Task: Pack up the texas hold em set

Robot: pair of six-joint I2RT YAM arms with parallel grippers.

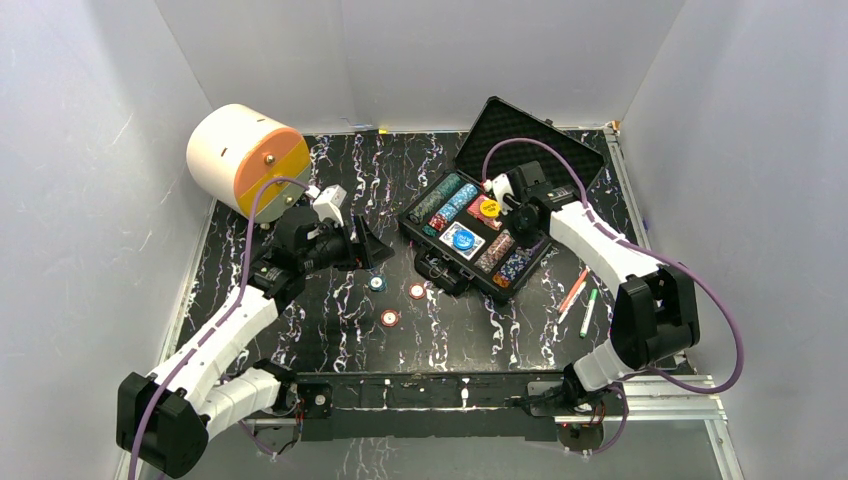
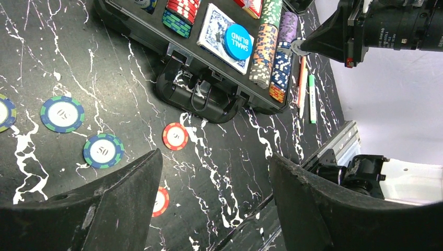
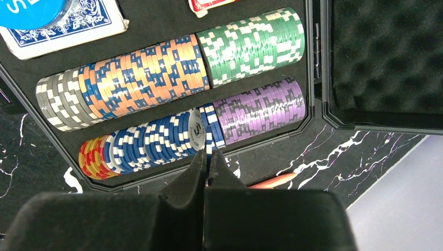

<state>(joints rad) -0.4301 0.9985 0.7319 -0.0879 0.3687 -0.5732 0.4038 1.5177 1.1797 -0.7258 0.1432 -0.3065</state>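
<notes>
Can't read loose chips (image 1: 390, 318) from top, too small. Left wrist: see only half of red chip (image 2: 161, 201) behind left finger (image 2: 120, 209), lose blue-green chip (image 2: 4, 112) to edge. Right wrist: see only bit of pen (image 3: 274, 181) past right fingers (image 3: 104, 219), can't tell if pinching grey chip (image 3: 196, 130)

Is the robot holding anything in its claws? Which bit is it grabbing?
The right gripper, shut, seems to pinch a grey chip by its edge, over the blue chip row in the case. The left gripper is open and holds nothing.
</notes>
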